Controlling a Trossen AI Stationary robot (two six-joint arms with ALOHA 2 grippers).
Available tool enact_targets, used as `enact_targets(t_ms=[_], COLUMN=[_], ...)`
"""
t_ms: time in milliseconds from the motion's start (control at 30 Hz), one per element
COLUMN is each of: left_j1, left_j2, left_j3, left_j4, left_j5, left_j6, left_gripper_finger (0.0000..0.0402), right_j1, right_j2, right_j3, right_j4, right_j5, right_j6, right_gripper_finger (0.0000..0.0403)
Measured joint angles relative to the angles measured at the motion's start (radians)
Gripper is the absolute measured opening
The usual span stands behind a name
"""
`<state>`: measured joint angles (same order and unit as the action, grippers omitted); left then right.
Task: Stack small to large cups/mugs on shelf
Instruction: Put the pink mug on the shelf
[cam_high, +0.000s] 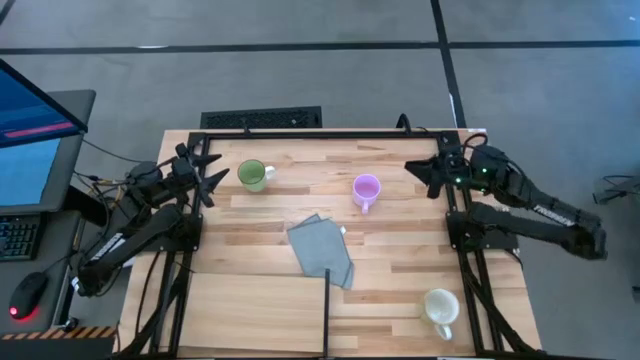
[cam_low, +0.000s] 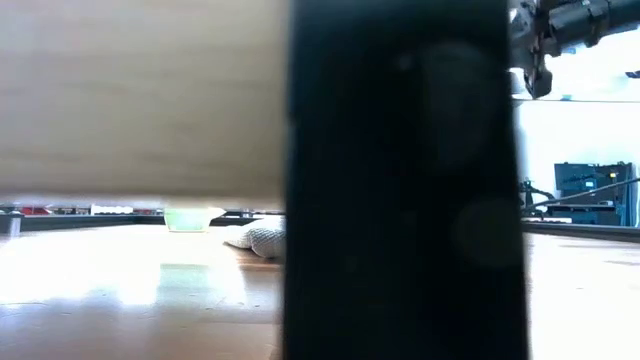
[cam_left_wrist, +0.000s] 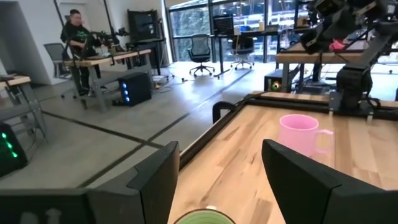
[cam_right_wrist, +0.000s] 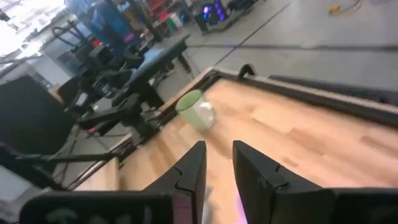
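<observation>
mugs are seen from above: green mug (cam_high: 253, 175) just beside the spread left gripper (cam_high: 213, 172), purple mug (cam_high: 366, 190) near the right gripper (cam_high: 418, 172), white mug (cam_high: 439, 309) apart, shelf (cam_high: 250, 310) bare. at table level, what may be the green mug shows. right wrist: fingers (cam_right_wrist: 189, 167) narrowly parted, gripping nothing.

no readable text, labels, numbers or signs anywhere

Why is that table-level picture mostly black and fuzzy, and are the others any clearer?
In the low view a dark upright stands close to the lens, out of focus, with glare on the tabletop. The right wrist view is smeared by motion, though the green mug shows. The high view is sharp and evenly lit.
</observation>
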<state>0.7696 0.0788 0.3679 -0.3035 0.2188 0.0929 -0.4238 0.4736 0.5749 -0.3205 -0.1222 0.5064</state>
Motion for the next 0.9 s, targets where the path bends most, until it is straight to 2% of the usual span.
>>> enact_targets(t_ms=[133, 333, 533, 767, 833, 900], left_j1=[0.0, 0.0, 0.0, 0.0, 0.0, 0.0], left_j2=[0.0, 0.0, 0.0, 0.0, -0.001, -0.001], left_j3=[0.0, -0.035, -0.098, -0.136, -0.144, -0.145], left_j4=[-0.002, 0.001, -0.004, -0.002, -0.009, -0.028], left_j5=[0.0, -0.041, -0.195, -0.45, -0.459, -0.424], left_j6=[-0.004, -0.004, -0.005, 0.001, 0.001, 0.001], left_gripper_finger=[0.0222, 0.0222, 0.0222, 0.0222, 0.0222, 0.0222], right_j1=[0.14, 0.35, 0.513, 0.64, 0.664, 0.677], right_j2=[0.098, 0.298, 0.508, 0.69, 0.726, 0.752], right_j3=[0.115, 0.298, 0.469, 0.641, 0.677, 0.7], right_j4=[-0.119, -0.434, -0.679, -0.87, -0.877, -0.876], right_j5=[0.088, 0.224, 0.228, 0.216, 0.221, 0.236], right_j6=[0.104, 0.362, 0.603, 0.786, 0.792, 0.774], right_gripper_finger=[0.01, 0.01, 0.01, 0.01, 0.01, 0.0101])
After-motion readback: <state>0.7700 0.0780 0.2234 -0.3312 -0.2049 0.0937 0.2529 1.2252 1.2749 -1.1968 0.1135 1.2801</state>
